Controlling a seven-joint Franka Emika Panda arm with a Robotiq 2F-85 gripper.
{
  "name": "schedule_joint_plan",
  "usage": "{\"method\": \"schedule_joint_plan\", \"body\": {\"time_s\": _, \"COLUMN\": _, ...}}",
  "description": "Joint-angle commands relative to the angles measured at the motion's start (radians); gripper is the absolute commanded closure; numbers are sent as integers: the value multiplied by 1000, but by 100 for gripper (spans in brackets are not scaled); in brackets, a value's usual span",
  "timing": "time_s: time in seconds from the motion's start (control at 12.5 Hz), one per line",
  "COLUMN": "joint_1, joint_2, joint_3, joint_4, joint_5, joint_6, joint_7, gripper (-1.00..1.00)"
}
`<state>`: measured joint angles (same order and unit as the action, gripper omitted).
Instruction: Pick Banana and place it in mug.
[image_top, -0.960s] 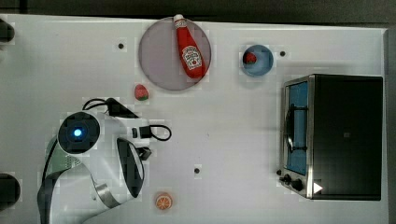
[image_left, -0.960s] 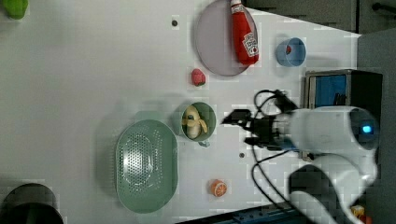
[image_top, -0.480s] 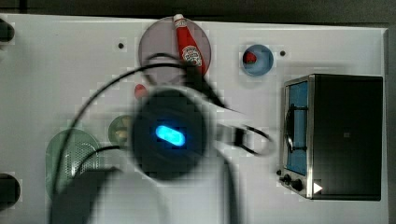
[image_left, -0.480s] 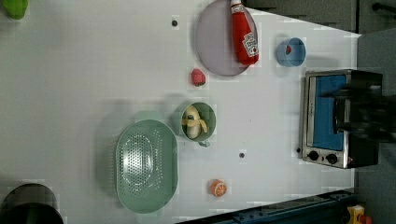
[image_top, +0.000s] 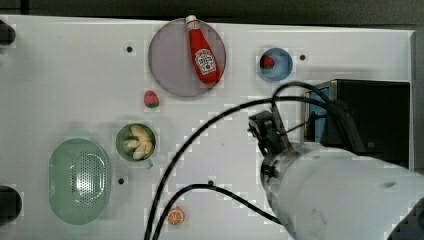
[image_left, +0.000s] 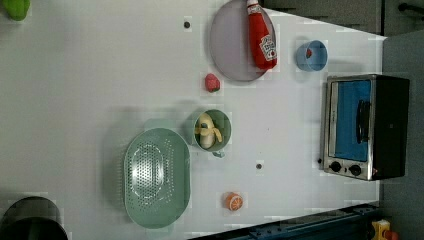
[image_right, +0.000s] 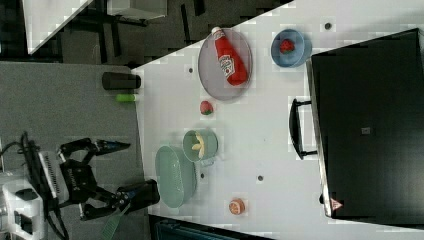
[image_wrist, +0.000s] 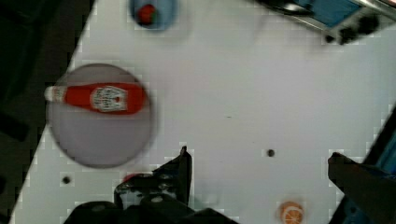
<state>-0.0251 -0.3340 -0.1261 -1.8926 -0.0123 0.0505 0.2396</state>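
White worktop (image_top: 75, 75) is seen; banana (image_top: 139, 142) is already lodged in mug (image_top: 122, 145), well apart from wide-open, empty fingers (image_wrist: 184, 170).

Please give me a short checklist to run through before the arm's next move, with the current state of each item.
1. Banana inside the mug: ok.
2. Mug upright on the table: ok.
3. Gripper open and carrying nothing: ok.
4. Gripper away from the mug, high over the table: ok.
5. Ketchup bottle lying on the grey plate, undisturbed: ok.
6. Cables free of snags: cannot tell.
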Motion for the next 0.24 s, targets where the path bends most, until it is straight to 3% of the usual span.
{"method": "schedule_joint_plan", "body": {"time_s": 0.08, "joint_1": 36, "joint_2": 64, "joint_3": 52, "joint_4": -40, "joint_5": 1, "joint_6": 10, "joint_7": -76, "gripper": -100}}
{"method": "schedule_joint_plan", "body": {"time_s": 0.24, "joint_1": 37, "joint_2": 74, "joint_3": 53, "joint_4": -40, "joint_5": 2, "joint_6": 23, "joint_7": -77, "gripper": -100}}
